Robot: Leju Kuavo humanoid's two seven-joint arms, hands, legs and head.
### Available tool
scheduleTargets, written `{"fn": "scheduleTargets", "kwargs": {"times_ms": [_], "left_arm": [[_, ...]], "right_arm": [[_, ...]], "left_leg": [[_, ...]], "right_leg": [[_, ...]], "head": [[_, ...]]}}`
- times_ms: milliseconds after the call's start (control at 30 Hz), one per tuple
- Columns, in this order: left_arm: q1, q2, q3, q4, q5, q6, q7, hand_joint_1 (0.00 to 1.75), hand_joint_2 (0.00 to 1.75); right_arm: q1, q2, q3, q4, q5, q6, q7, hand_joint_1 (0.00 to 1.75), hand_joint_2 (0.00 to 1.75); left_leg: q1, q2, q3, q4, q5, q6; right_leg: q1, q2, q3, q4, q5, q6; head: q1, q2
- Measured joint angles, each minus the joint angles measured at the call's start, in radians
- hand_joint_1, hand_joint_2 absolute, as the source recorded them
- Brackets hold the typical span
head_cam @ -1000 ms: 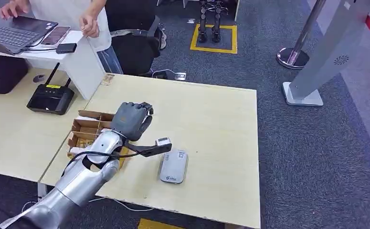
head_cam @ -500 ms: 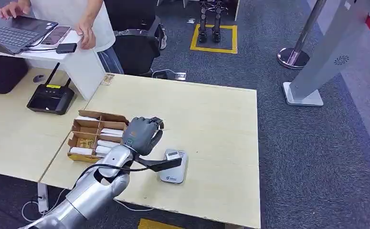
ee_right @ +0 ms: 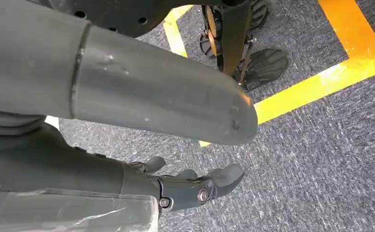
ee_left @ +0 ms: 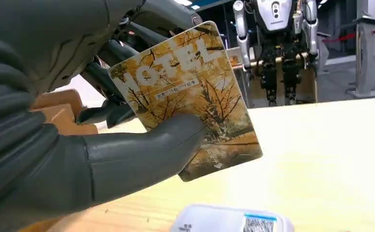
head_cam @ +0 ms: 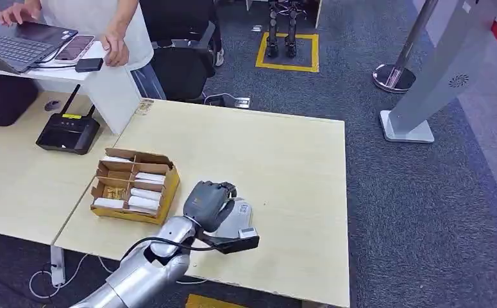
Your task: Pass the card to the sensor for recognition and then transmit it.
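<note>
The left hand (head_cam: pixel 211 204) has been carried across the worktop (head_cam: pixel 284 160), away from the cardboard box (head_cam: pixel 134 186) over which it was seen a second ago, and is now placed directly above the white card sensor (head_cam: pixel 238 217). Most of the sensor, earlier exposed beside the hand, is now hidden beneath it. The box compartments, formerly covered by the hand and forearm, are now uncovered behind the hand. The hotel card (ee_left: pixel 190 94) is pinched between thumb and fingers just above the sensor. At the far desk, the person's hand (head_cam: pixel 115 49) has been lowered onto the edge.
</note>
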Motion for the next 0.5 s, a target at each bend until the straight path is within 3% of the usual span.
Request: {"fn": "scheduleTargets", "kwargs": {"times_ms": [500], "left_arm": [[0.029, -0.028, -0.010, 0.048, 0.018, -0.028, 0.000, 1.75, 1.75]], "right_arm": [[-0.002, -0.001, -0.010, 0.000, 0.000, -0.001, -0.002, 0.00, 0.00]], "left_leg": [[0.000, 0.000, 0.000, 0.000, 0.000, 0.000]], "right_leg": [[0.000, 0.000, 0.000, 0.000, 0.000, 0.000]], "head": [[0.000, 0.000]]}}
